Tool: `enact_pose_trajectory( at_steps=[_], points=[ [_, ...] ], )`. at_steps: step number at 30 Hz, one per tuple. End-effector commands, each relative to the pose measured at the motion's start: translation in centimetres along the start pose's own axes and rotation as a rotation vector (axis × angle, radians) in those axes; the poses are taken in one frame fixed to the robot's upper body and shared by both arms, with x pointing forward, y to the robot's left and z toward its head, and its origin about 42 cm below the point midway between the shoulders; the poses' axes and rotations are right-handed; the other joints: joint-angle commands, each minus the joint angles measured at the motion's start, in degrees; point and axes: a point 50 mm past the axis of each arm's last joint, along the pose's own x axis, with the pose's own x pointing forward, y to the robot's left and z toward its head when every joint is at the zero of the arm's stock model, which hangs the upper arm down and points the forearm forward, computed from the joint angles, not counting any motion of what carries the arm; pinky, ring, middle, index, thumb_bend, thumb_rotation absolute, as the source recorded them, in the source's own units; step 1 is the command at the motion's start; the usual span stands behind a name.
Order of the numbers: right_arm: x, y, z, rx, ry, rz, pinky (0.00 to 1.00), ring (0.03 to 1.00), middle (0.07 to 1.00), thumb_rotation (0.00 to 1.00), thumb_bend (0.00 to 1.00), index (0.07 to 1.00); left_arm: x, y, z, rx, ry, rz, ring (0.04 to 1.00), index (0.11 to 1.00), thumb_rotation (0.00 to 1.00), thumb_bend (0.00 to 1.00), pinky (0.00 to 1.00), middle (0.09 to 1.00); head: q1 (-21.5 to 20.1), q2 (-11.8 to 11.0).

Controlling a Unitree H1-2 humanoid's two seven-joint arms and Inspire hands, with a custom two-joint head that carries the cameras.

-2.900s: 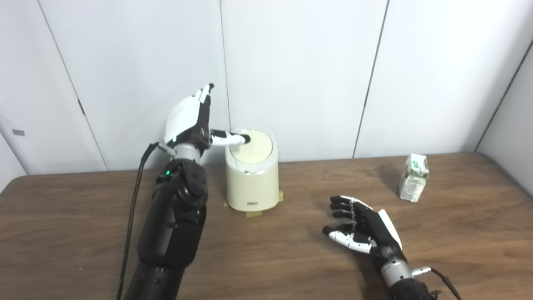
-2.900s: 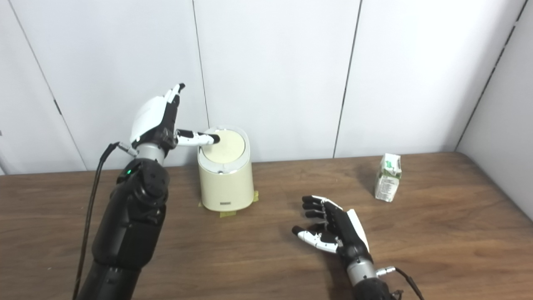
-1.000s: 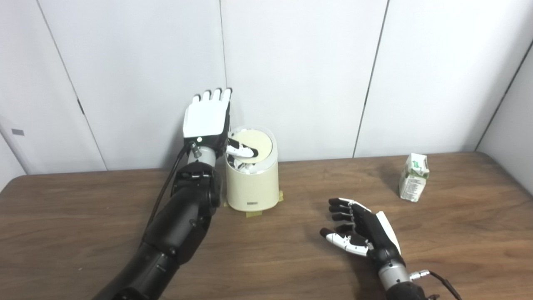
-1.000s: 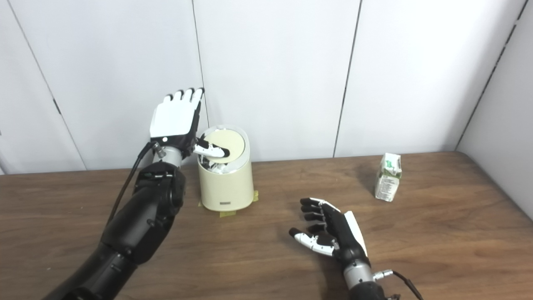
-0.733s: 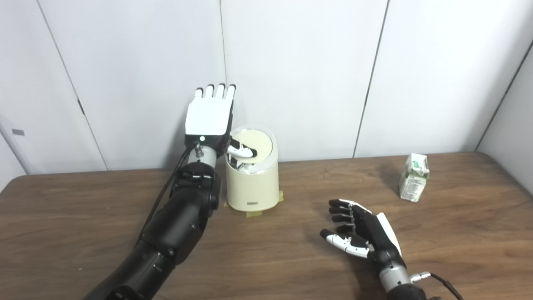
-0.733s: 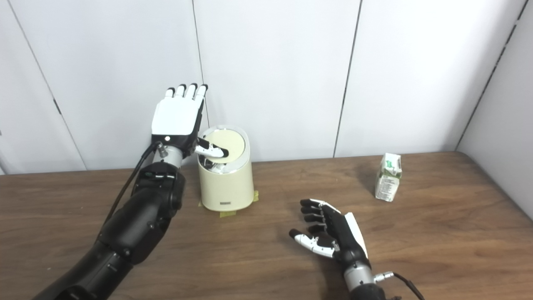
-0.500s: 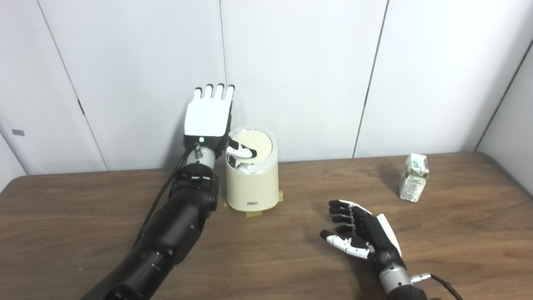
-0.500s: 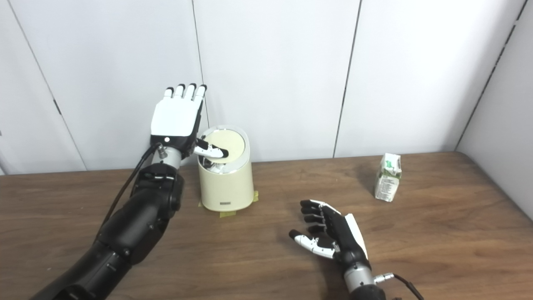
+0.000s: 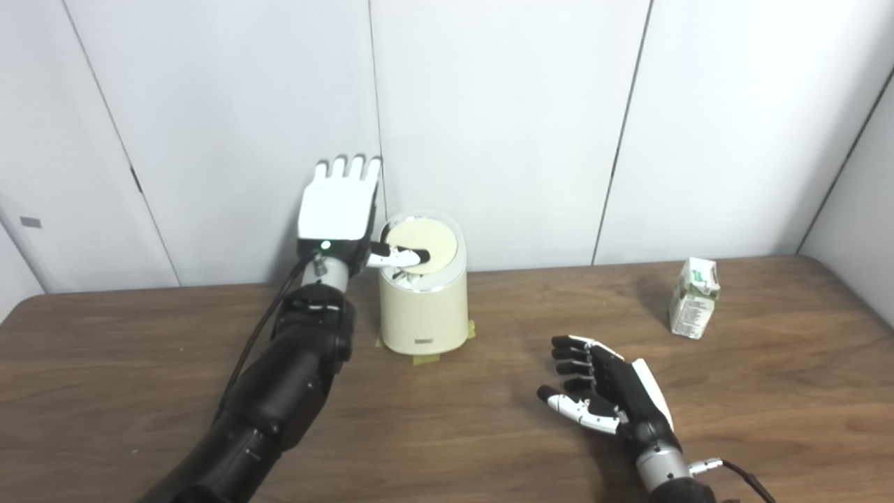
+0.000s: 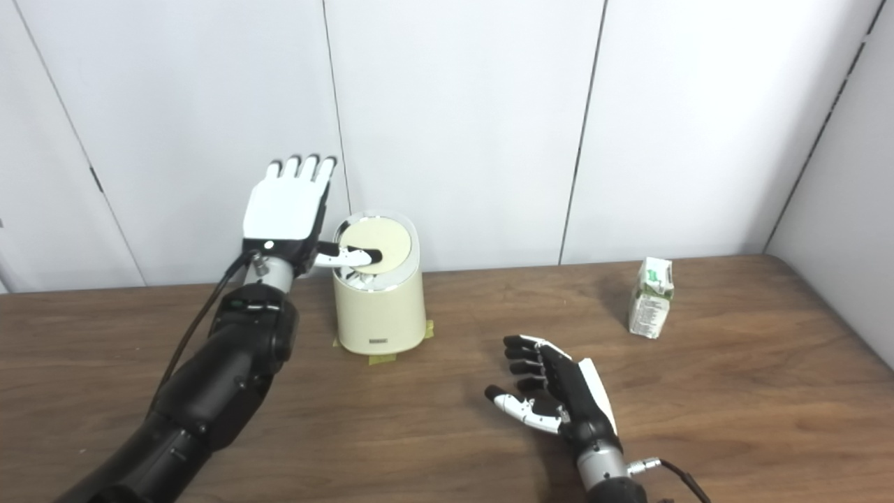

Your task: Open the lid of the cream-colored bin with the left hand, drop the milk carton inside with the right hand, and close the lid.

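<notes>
The cream-colored bin (image 9: 423, 300) stood at the table's (image 9: 140, 363) back edge, left of centre. I held the left hand (image 9: 340, 206) upright beside it, fingers straight, thumb on the tilted lid (image 9: 422, 249). The right hand (image 9: 607, 395) rested open, holding nothing, on the wood. The milk carton (image 9: 693, 297) stood upright far right, well apart.

Brown wooden table (image 9: 489, 447), white panelled wall (image 9: 503, 105), yellow tape (image 9: 426, 359).
</notes>
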Motion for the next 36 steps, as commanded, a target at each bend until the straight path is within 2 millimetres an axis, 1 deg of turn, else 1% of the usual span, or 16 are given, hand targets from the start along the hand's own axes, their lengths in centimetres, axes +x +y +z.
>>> enact_pose_trajectory(
  at_steps=[1,3,6,8,14,18,19,22,24,26,28,29,31,34,35,36],
  points=[
    [-0.9,1.4,-2.4,0.003,0.153,0.083,0.67,0.722,0.741,0.11,0.3,0.737,0.9,3.3,1.6,-0.198,-0.011,0.078,1.0,1.0,0.99,0.75,1.0,1.0,0.01,0.05],
    [-0.9,1.4,-2.5,-0.001,0.157,0.083,0.68,0.722,0.74,0.13,0.31,0.735,0.5,3.9,1.7,-0.289,0.0,0.089,1.0,1.0,1.0,0.77,1.0,1.0,0.16,-0.02],
    [-0.8,1.4,-2.5,-0.007,0.155,0.083,0.68,0.724,0.743,0.13,0.3,0.738,-0.1,4.4,1.5,-0.348,-0.006,0.117,1.0,1.0,1.0,0.74,1.0,1.0,0.27,-0.21],
    [-0.8,1.4,-2.6,-0.013,0.151,0.082,0.68,0.719,0.738,0.11,0.3,0.735,-0.9,4.9,1.2,-0.384,-0.023,0.143,1.0,1.0,1.0,0.72,1.0,1.0,0.27,-0.21],
    [-0.6,1.3,-2.6,0.008,0.15,0.079,0.68,0.722,0.739,0.1,0.31,0.731,-4.4,6.4,-0.5,-0.477,-0.088,0.259,1.0,0.956,1.0,0.63,1.0,0.982,0.6,-0.47],
    [-0.6,1.0,-2.7,0.055,0.145,0.065,0.71,0.74,0.757,0.06,0.31,0.749,-6.9,6.8,-1.7,-0.548,-0.098,0.278,0.985,0.941,1.0,0.62,1.0,0.962,0.64,-0.45],
    [-0.6,0.9,-2.7,0.07,0.134,0.055,0.71,0.742,0.76,0.06,0.31,0.753,-7.8,6.7,-2.1,-0.583,-0.103,0.276,0.983,0.939,1.0,0.62,1.0,0.96,0.57,-0.52],
    [-0.7,0.5,-2.2,0.093,0.095,0.018,0.68,0.731,0.753,0.14,0.3,0.74,-9.8,6.3,-3.1,-0.65,-0.109,0.27,0.994,0.947,1.0,0.6,1.0,0.967,0.56,-0.57],
    [-0.9,0.2,-1.8,0.109,0.069,-0.011,0.67,0.723,0.746,0.12,0.29,0.738,-10.7,5.9,-3.6,-0.673,-0.11,0.271,0.992,0.949,1.0,0.58,1.0,0.967,0.55,-0.58],
    [-1.0,-0.3,-0.8,0.134,0.007,-0.097,0.66,0.707,0.732,0.12,0.3,0.725,-12.4,5.3,-4.6,-0.69,-0.105,0.275,0.987,0.947,1.0,0.56,0.99,0.968,0.37,-0.62],
    [-1.1,-0.8,0.1,0.148,-0.049,-0.181,0.61,0.666,0.693,0.07,0.32,0.685,-13.7,4.7,-5.3,-0.706,-0.099,0.281,0.975,0.934,1.0,0.54,0.95,0.96,0.36,-0.62],
    [-1.2,-0.9,0.5,0.156,-0.075,-0.215,0.59,0.652,0.679,0.06,0.34,0.668,-14.3,4.5,-5.6,-0.721,-0.093,0.285,0.965,0.927,1.0,0.53,0.93,0.954,0.37,-0.64],
    [-1.2,-1.5,1.3,0.165,-0.144,-0.284,0.57,0.627,0.649,0.08,0.36,0.639,-15.6,3.9,-6.3,-0.765,-0.091,0.281,0.947,0.915,1.0,0.53,0.89,0.944,0.39,-0.62],
    [-1.4,-3.0,2.1,0.164,-0.238,-0.371,0.6,0.61,0.622,0.1,0.42,0.612,-17.7,2.8,-7.4,-0.83,-0.121,0.269,0.913,0.903,1.0,0.43,0.85,0.919,0.27,-0.54],
    [-1.2,-3.6,2.0,0.162,-0.26,-0.397,0.59,0.605,0.616,0.12,0.45,0.554,-18.3,2.4,-7.8,-0.85,-0.126,0.264,0.906,0.9,1.0,0.41,0.83,0.914,0.27,-0.54],
    [-1.1,-4.2,2.0,0.157,-0.284,-0.422,0.59,0.6,0.609,0.13,0.48,0.525,-18.9,2.0,-8.2,-0.866,-0.128,0.257,0.901,0.899,1.0,0.38,0.82,0.912,0.27,-0.54]
  ],
)
